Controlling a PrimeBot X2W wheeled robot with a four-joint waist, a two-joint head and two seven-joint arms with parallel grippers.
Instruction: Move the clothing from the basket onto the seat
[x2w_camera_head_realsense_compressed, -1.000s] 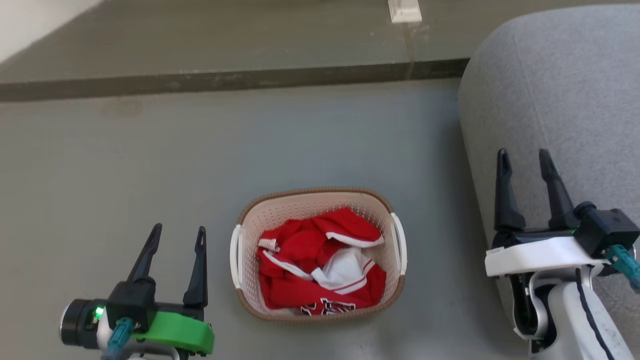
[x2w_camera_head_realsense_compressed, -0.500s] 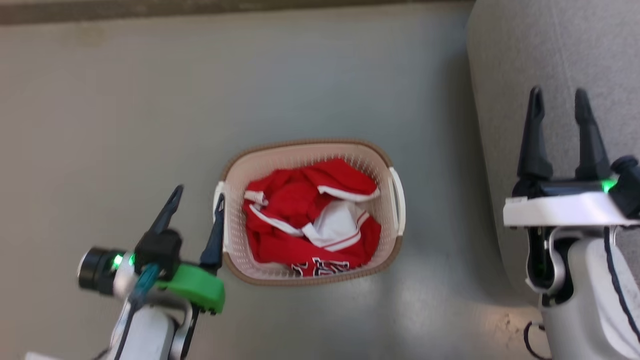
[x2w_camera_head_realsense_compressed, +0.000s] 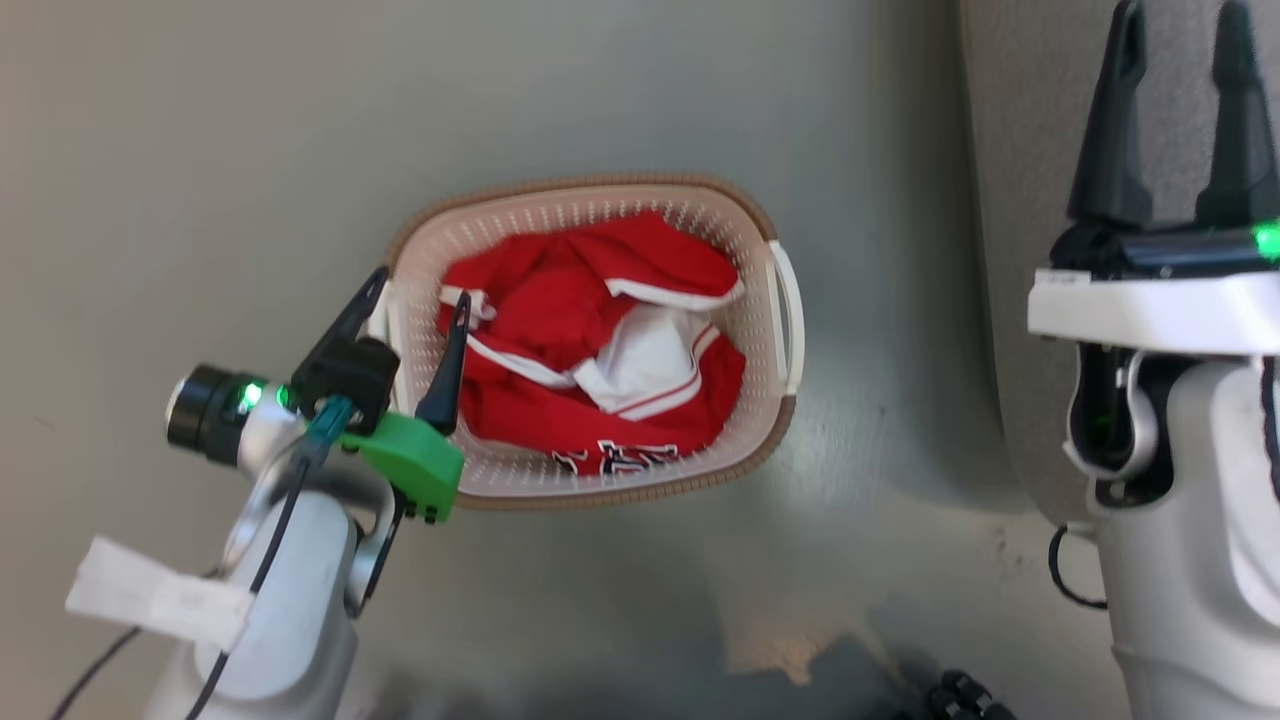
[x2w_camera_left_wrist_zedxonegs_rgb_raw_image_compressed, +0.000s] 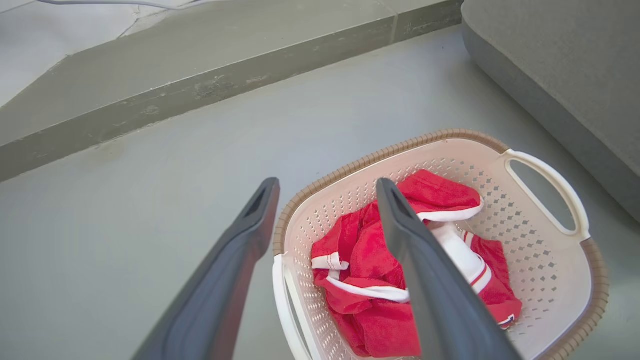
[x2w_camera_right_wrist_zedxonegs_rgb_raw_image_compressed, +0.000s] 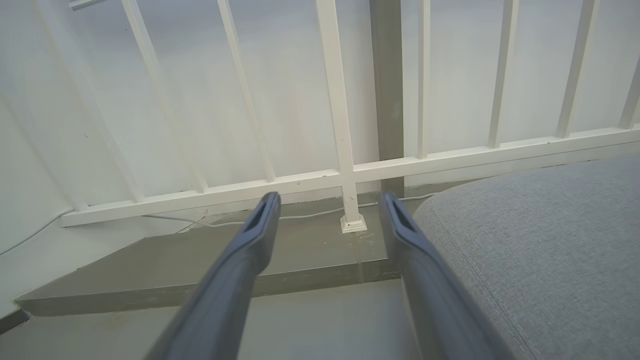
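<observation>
The left gripper (x2w_camera_head_realsense_compressed: 421, 284) hangs over the left end of the basket (x2w_camera_head_realsense_compressed: 640, 182) with its two dark fingers spread wide and nothing between them. The clothing (x2w_camera_head_realsense_compressed: 560, 330), a red heap with white trim and lining, lies bunched inside the basket, its lettered part at the near wall. From the head view and the left wrist view, the fingers seem to straddle the basket's left wall: one is over the white handle (x2w_camera_head_realsense_compressed: 382, 318) or the floor (x2w_camera_head_realsense_compressed: 200, 150) beyond it, the other over the red cloth. How high they are above the rim cannot be told. The step in hand looks like the first reach for the cloth. To do it well, the gripper should probably shift right until both fingers are inside the wall. It can then drop onto the raised fold near the middle, close on a thick bunch rather than one thin layer, and lift straight up until the cloth clears the rim. The basket looks light and may ride up if fabric snags its holes. The seat (x2w_camera_head_realsense_compressed: 1020, 150) stands just right of the basket, and the right gripper (x2w_camera_head_realsense_compressed: 1184, 20), also spread and empty, is held in front of its edge, which may crowd the way across. A cable (x2w_camera_head_realsense_compressed: 1060, 585) loops on the floor near the right arm. A raised ledge (x2w_camera_left_wrist_zedxonegs_rgb_raw_image_compressed: 150, 95) and a white railing (x2w_camera_right_wrist_zedxonegs_rgb_raw_image_compressed: 345, 125) lie on the far side, well apart.
</observation>
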